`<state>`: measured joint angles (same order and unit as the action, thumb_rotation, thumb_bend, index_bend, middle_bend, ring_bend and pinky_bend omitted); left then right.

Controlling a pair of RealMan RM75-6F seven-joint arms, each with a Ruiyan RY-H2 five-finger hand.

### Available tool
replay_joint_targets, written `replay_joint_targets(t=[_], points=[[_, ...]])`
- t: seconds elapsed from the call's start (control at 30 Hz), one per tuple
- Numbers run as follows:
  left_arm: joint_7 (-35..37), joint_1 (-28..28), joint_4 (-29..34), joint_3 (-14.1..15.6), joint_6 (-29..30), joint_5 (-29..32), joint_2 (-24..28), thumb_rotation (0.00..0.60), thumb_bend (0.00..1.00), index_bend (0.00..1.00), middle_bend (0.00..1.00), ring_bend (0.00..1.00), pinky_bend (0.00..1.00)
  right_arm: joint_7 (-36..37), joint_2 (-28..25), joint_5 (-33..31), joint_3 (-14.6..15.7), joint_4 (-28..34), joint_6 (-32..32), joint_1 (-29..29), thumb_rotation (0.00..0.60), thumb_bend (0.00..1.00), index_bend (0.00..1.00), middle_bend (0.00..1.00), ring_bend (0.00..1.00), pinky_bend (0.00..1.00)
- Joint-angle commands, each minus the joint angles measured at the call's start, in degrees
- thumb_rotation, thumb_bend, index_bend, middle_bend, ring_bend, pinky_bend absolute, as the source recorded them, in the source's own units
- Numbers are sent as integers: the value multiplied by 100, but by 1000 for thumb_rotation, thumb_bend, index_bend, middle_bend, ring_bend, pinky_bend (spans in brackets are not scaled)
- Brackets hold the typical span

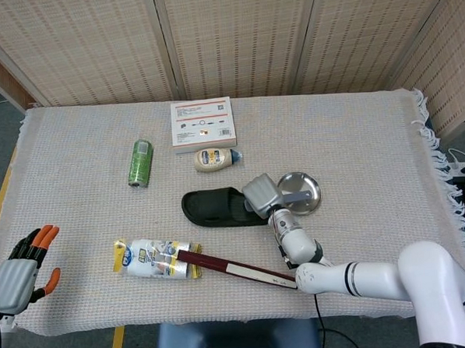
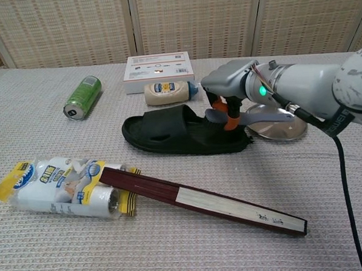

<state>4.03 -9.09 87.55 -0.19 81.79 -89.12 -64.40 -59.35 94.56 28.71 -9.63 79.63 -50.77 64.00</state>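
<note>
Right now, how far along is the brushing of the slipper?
Done: the right hand grips the brush, whose head is over the heel end of the slipper, beside the plate. In hand: head at the slipper's heel; I cannot tell if the bristles touch. Left: probably most of it, as the toe end shows no brush near it. The left hand holds nothing at the table edge.
</note>
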Motion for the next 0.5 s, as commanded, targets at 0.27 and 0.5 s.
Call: replay_joint_targets(t=[0.27, 0.5], points=[[110, 0, -20, -1, -9, 5, 33, 600, 482, 0, 0, 0, 126, 172, 335, -52, 162, -421, 109, 145, 600, 446, 929, 731, 631, 738], [178, 7, -33, 11, 15, -31, 54, 600, 482, 0, 0, 0, 126, 367, 657, 119, 65, -573, 188, 336, 600, 446, 929, 731, 631, 738]])
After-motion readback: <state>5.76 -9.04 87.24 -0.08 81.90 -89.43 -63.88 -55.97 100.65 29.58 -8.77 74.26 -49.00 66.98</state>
